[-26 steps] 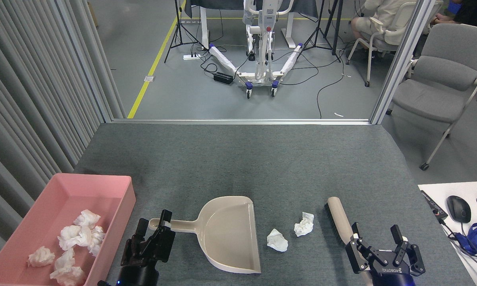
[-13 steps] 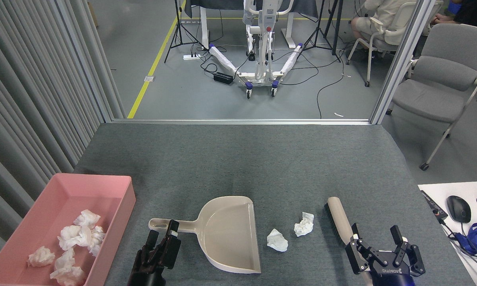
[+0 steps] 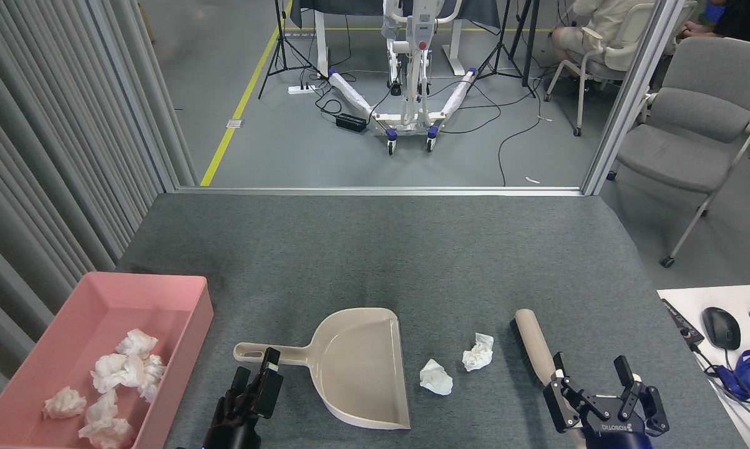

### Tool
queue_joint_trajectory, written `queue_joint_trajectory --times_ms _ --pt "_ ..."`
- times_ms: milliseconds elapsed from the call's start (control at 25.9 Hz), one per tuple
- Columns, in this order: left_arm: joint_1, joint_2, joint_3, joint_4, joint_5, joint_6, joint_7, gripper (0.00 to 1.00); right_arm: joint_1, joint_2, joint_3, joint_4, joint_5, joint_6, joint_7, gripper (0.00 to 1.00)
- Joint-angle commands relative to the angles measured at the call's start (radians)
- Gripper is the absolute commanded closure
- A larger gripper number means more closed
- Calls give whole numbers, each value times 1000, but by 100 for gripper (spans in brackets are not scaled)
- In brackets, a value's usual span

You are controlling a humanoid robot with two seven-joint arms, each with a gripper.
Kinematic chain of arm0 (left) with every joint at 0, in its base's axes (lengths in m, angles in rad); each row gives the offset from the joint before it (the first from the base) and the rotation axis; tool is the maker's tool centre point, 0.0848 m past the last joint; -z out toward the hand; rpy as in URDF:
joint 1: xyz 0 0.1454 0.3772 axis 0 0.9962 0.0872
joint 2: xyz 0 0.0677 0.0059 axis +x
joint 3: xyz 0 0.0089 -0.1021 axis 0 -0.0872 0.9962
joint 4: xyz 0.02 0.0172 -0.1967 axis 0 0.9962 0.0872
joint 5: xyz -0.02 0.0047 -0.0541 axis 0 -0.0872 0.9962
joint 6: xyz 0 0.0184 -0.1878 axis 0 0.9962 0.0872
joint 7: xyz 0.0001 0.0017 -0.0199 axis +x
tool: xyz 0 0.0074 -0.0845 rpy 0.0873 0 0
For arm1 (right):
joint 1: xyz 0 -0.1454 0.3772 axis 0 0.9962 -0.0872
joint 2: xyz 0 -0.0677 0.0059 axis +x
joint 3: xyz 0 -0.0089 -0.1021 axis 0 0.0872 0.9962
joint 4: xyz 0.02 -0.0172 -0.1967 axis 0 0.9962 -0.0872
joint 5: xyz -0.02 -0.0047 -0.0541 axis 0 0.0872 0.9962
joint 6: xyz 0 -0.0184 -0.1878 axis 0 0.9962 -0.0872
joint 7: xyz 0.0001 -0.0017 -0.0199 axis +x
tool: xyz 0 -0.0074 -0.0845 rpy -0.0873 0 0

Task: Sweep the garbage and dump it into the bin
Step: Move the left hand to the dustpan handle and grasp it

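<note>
Two crumpled white tissue wads (image 3: pixel 436 377) (image 3: pixel 478 351) lie on grey mat, lower centre, between beige plastic dustpan (image 3: pixel 362 368) and beige brush (image 3: pixel 533 344). Shallow pink plastic bin (image 3: pixel 191 312) lower left (more wads inside). Left gripper (image 3: pixel 259 388) by dustpan handle, opening unclear. Right gripper (image 3: pixel 593 377) spread wide, empty, beside brush.

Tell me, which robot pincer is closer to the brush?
The right one. The right pincer sits right beside the brush, at its near end. The left pincer is far off, across the dustpan, by its handle.
</note>
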Motion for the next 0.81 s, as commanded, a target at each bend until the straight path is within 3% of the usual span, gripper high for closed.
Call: queue_joint_trajectory --times_ms 0,773 --pt "-13 2 2 30 17 -1 -2 1 2 -1 -1 0 0 0 -2 2" --pt "-112 -3 6 193 91 -7 -1 1 102 16 -27 2 0 -65 -3 2"
